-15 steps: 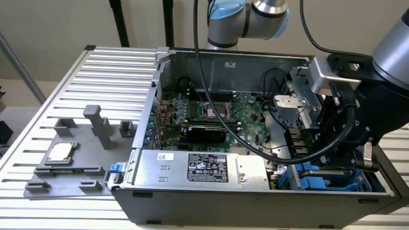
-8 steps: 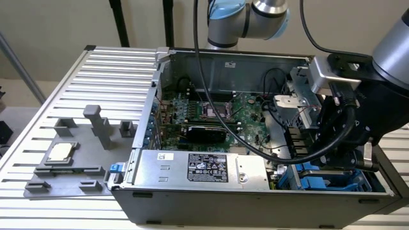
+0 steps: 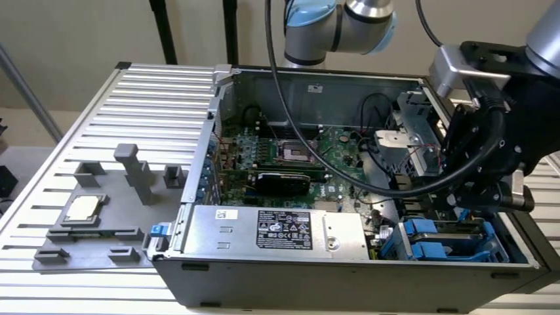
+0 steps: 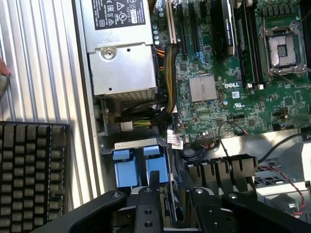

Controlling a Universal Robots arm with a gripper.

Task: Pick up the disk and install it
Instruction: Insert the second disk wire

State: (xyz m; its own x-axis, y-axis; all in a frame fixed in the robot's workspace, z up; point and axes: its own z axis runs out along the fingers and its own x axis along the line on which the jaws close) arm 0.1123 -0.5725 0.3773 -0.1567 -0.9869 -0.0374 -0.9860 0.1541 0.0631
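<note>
Inside the computer case [image 3: 289,79], fingers [image 4: 154,194] hide the disk's [image 4: 141,165] lower end.

Bright even light, soft blur, mild glare

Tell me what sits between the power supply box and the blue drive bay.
In the exterior view, a bundle of cables fills the gap between the power supply box and the blue drive bay.

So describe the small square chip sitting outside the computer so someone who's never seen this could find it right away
Start from the open computer case and look to the exterior view's left, where a grey plastic fixture lies on the ribbed metal table. The chip sits in a square recess on that fixture. It is the only flat, shiny silver square there; the pieces around it are dull grey posts and blocks.
</note>
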